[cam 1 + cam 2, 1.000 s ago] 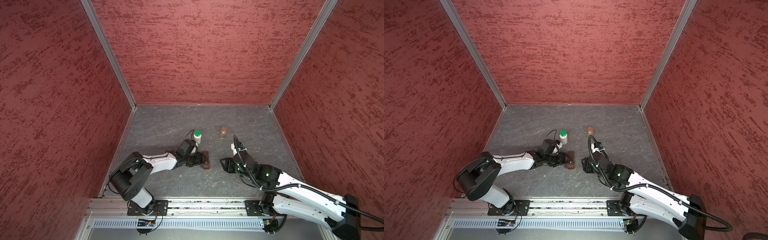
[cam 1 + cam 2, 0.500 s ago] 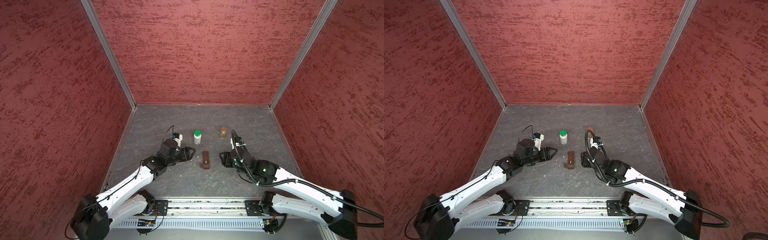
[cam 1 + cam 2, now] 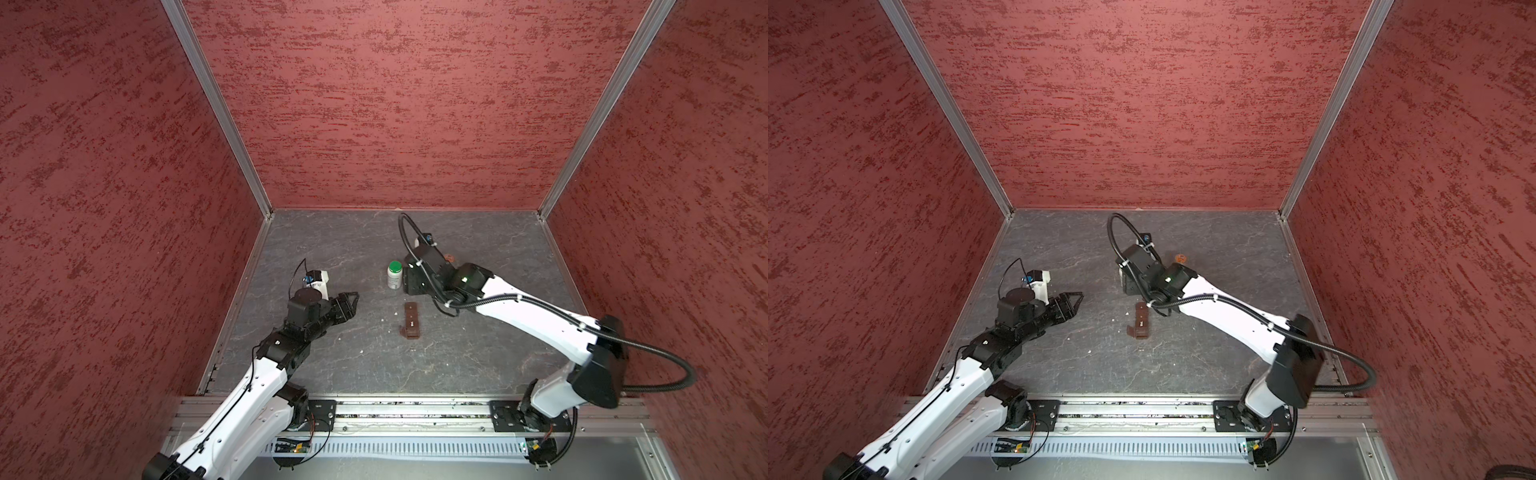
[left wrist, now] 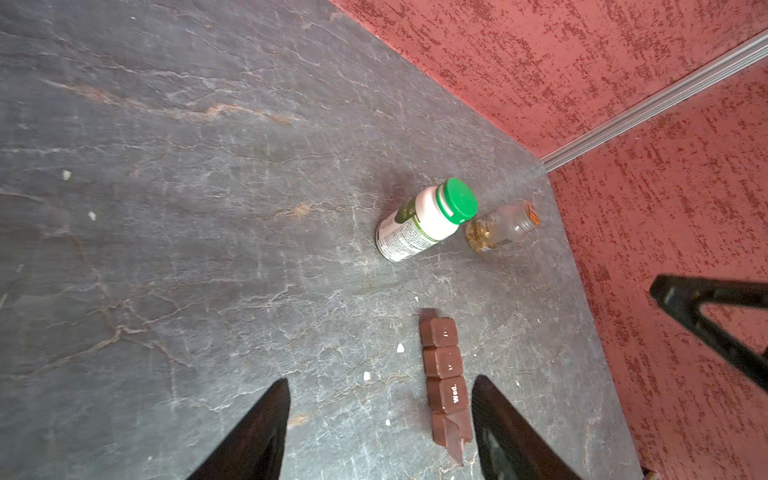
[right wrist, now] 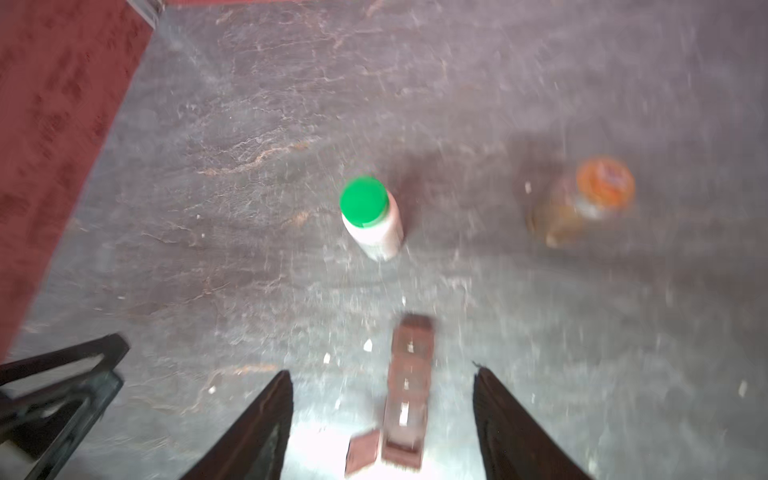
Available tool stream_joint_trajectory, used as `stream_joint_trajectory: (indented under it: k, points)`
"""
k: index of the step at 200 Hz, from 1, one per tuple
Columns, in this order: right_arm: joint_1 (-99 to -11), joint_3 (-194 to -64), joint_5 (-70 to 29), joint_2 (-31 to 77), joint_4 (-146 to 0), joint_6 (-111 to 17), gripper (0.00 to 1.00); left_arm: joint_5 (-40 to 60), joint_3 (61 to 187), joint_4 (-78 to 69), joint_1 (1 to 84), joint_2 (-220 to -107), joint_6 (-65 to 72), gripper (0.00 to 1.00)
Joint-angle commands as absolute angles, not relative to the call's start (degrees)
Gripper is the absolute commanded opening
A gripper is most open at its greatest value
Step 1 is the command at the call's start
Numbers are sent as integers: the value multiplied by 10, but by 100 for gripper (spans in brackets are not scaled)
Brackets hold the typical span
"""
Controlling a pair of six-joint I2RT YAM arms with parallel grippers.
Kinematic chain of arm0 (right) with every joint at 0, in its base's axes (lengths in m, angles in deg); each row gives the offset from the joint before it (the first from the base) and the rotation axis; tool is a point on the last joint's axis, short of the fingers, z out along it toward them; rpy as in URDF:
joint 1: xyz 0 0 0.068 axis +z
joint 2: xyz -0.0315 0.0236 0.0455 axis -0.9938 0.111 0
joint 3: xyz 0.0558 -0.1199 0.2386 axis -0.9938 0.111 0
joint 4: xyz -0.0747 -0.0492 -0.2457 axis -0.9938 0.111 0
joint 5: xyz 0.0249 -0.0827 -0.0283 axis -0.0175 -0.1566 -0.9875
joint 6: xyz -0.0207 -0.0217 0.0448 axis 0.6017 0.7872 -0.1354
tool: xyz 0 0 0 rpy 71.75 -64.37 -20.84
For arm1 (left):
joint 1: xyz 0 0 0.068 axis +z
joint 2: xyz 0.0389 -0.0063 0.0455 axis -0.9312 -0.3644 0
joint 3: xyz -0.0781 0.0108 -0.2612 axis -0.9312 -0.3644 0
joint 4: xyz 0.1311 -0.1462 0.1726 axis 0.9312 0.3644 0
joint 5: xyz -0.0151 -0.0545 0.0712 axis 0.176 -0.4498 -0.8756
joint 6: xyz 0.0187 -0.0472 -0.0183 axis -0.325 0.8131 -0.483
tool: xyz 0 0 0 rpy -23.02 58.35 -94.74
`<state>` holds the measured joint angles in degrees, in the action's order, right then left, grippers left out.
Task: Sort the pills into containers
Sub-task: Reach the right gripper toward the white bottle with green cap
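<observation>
A brown pill organizer strip (image 3: 411, 321) (image 3: 1142, 326) lies mid-floor, its front end lid flipped open (image 4: 453, 436). Small white pills (image 3: 382, 320) (image 4: 367, 376) lie scattered to its left. Behind it stand a white bottle with a green cap (image 3: 395, 275) (image 4: 428, 220) and an amber bottle with an orange cap (image 3: 1180, 258) (image 5: 582, 203). My left gripper (image 3: 351, 305) (image 4: 378, 399) hangs open and empty left of the organizer. My right gripper (image 5: 382, 399) is open and empty. Its wrist (image 3: 424, 270) sits beside the white bottle, hiding its fingers in both top views.
Red textured walls enclose the grey slate floor (image 3: 478, 353) on three sides. A metal rail (image 3: 395, 409) carrying both arm bases runs along the front edge. The right wrist view is motion-blurred.
My left gripper has drawn back leftward from the organizer. My right gripper has swung back and left toward the white bottle, and its jaws have widened.
</observation>
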<state>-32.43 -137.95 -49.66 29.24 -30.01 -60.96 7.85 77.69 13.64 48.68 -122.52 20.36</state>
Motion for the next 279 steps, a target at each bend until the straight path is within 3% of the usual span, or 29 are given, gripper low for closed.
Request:
stream_joint_trajectory:
  k: [1, 39, 125, 243, 279]
  points:
    - [-338, -1462, -475, 356, -215, -429, 71, 97, 767, 146, 508, -1206, 182, 71]
    - [-414, -1522, -366, 406, -247, -244, 72, 129, 746, 153, 531, -1183, 183, 72]
    - [-490, -1591, -139, 505, -225, -48, 71, 149, 734, 146, 543, -1182, 193, 76]
    - [-502, -1693, -99, 629, -189, 40, 67, 156, 744, 134, 550, -1208, 188, 76]
    - [-501, -1712, -83, 653, -183, 40, 59, 160, 743, 129, 553, -1219, 188, 76]
